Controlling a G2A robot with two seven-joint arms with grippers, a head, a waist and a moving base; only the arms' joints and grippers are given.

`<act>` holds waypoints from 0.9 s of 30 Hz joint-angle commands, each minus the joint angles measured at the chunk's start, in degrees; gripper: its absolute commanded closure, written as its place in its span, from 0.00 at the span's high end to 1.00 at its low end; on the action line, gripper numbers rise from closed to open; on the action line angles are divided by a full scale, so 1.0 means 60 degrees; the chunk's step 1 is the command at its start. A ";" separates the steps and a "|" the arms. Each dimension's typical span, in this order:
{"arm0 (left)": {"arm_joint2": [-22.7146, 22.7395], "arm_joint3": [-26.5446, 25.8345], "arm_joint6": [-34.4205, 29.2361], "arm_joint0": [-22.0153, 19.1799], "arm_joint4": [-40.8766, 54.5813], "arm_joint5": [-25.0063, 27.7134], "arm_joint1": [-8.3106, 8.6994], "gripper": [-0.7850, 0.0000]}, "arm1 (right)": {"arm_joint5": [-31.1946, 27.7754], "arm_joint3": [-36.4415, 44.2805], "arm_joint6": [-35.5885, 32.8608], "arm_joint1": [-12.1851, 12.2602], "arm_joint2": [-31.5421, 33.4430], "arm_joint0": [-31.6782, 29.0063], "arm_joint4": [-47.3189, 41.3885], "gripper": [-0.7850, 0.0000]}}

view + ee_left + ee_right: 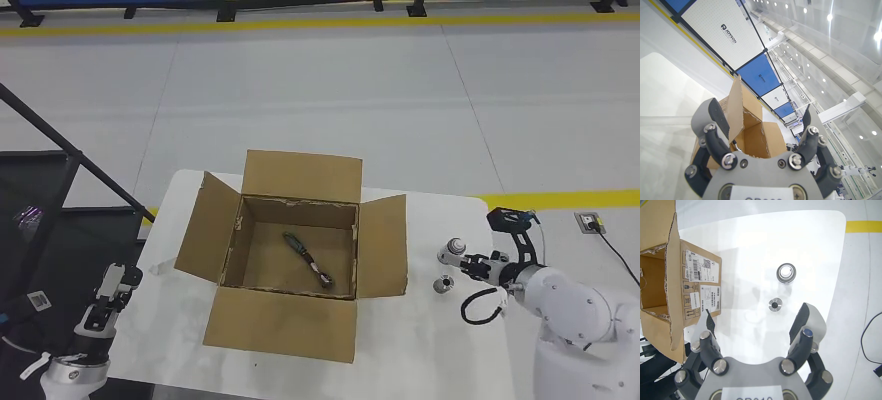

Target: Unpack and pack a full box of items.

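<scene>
Gaping wide with nothing between them, the fingers (800,319) of the right gripper (756,311) hang over the tabletop (440,340) near its right edge. They are just short of a slotted metal collet (775,305) and a bearing ring (786,272) standing apart beyond it, probably set there to clear the box (280,325). That box sits at the tabletop's middle, opened out for access, one long tool (305,258) inside. The left gripper (761,105), equally wide and empty, sits off the near left corner.

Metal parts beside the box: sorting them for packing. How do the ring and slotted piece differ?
The ring is larger than the slotted piece. The ring has a wide bore; the slotted piece a small dark hole with radial slits. Both are round, silvery, on the table.
</scene>
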State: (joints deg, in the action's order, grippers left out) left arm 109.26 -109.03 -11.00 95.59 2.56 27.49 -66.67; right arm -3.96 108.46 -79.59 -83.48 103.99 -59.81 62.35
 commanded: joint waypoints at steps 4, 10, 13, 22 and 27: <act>0.0000 0.0000 0.0000 0.0000 0.0000 0.0000 0.0000 1.00 | -0.0135 -0.0136 0.0247 0.0012 -0.0360 -0.0173 0.0175 1.00; 0.0000 0.0000 0.0000 0.0000 0.0000 0.0000 0.0000 1.00 | -0.0070 -0.0645 -0.0228 0.0107 -0.1072 0.0073 0.0574 1.00; 0.0000 0.0000 0.0000 0.0000 0.0000 0.0000 0.0000 1.00 | -0.0082 -0.0985 -0.0661 0.0167 -0.1288 0.0326 0.0681 1.00; 0.0000 0.0000 0.0000 0.0000 0.0000 0.0000 0.0000 1.00 | -0.0041 -0.2098 -0.1155 0.0319 -0.1730 0.0945 0.1018 1.00; 0.0000 0.0000 0.0000 0.0000 0.0000 0.0000 0.0000 1.00 | 0.0081 -0.2742 -0.1055 0.0399 -0.1944 0.1161 0.1436 1.00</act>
State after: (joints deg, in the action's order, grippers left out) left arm 109.26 -109.03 -11.00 95.59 2.56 27.49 -66.67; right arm -3.69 92.58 -86.07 -81.13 92.51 -53.01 70.68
